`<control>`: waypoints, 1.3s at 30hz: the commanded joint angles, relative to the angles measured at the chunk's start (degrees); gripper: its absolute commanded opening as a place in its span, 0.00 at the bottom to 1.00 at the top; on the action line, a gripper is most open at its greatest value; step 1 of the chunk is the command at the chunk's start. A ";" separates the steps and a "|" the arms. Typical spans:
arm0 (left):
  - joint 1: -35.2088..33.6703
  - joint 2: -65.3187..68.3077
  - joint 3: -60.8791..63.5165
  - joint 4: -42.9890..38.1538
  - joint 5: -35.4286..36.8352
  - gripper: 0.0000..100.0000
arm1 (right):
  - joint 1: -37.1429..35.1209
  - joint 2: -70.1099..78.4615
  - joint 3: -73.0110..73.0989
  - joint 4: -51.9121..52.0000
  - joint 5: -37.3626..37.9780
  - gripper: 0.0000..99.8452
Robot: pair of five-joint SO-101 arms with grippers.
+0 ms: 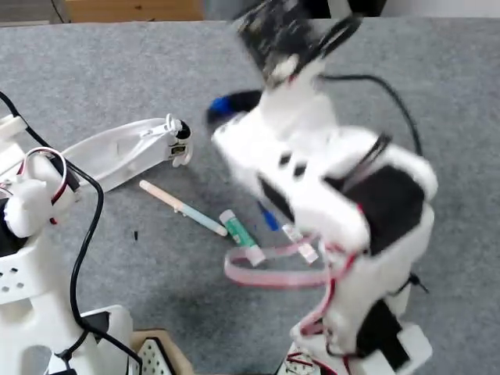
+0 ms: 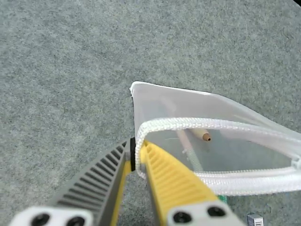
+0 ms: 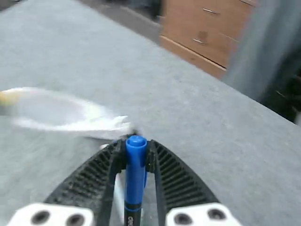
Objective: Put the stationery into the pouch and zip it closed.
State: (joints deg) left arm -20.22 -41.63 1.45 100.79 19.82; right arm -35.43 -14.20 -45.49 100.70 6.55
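From above, a grey felt-covered bench (image 1: 94,70) ran back to a strip of wooden furniture (image 1: 133,9) at the far edge. A translucent white pouch (image 1: 117,152) lay at the left. Nearer than it, and apart from it, lay a beige pencil (image 1: 181,207) with a teal end, and a green-and-white tube (image 1: 241,229) sat just off that teal end. The blurred right arm (image 1: 328,180) stood over the middle, with a blue marker (image 1: 228,104) showing at its far end. From the left wrist, the same grey bench lay under the pouch, whose mouth gaped open with a white woven zip band along its edge. A tan pointed tip (image 2: 205,136) showed at the mouth; whether it was inside could not be told. The left hand (image 2: 134,153) was closed on the pouch's rim at its corner, one grey finger (image 2: 103,174) outside and one yellow finger inside. From the right wrist, the bench stretched to a wooden cabinet (image 3: 207,33) with drawers. The pouch was a pale blur beyond the right hand (image 3: 135,146), which was clamped on the blue marker, cap end outward.
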 commanded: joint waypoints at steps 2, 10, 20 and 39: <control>-0.75 -0.97 -2.07 0.00 -0.70 0.03 | -7.74 -5.41 2.77 -8.62 0.26 0.01; -0.92 -1.05 -1.98 0.00 -0.79 0.03 | -8.97 -7.69 13.05 -31.38 -1.85 0.01; 1.19 -1.05 10.77 0.09 -9.49 0.03 | -8.62 -9.27 18.51 -40.00 -11.96 0.01; 21.67 -5.71 3.56 0.18 -6.86 0.03 | -7.30 -14.29 15.60 -36.48 -13.45 0.01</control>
State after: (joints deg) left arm 1.49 -46.02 4.35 100.79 12.35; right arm -43.78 -27.21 -31.52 64.31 -6.46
